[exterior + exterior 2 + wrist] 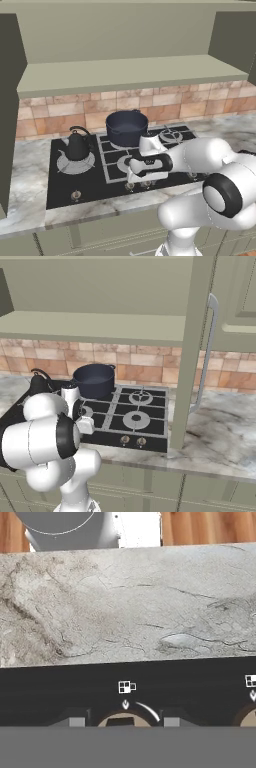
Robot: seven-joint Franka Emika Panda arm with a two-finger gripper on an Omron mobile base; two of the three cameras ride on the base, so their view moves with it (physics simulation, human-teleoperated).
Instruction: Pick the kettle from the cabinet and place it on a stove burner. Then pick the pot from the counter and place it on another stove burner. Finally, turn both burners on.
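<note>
At the front edge of the black cooktop [107, 175], the tool [122, 722] aimed straight down, one dark fingertip on either side of a round tan knob [112, 720]. Open wide about it, not clamped on it. Lower part of that knob and of both fingertips cut off at the bottom of the hand view. Above it a small white burner mark and an arrow. A second knob [248, 718] sliced by the right edge. Beyond the knobs, the grey-and-white marbled tabletop [125, 607] along the cooktop's front. Further out, in the left base view, the kettle [77, 146] upright on the wide silvery stove burner [75, 164] at the cooktop's left, thin loop handle arched over the top and running roughly left to right. Spout seemingly toward the left, but too small to be sure. Behind and to the right of it, the navy pot [126, 127] upright on a rear grate, mouth open to the ceiling, round and so with no clear long axis. One small side handle just visible at its far rim. Right front burner hidden behind the white arm in the left base view. In the right base view the large burner covered by the arm and the kettle half masked, only its top and handle showing. Above, the pale olive cabinet [125, 75] open, its door [190, 356] swung out edge-on, with the long grey bar handle [209, 351] vertical.
</note>
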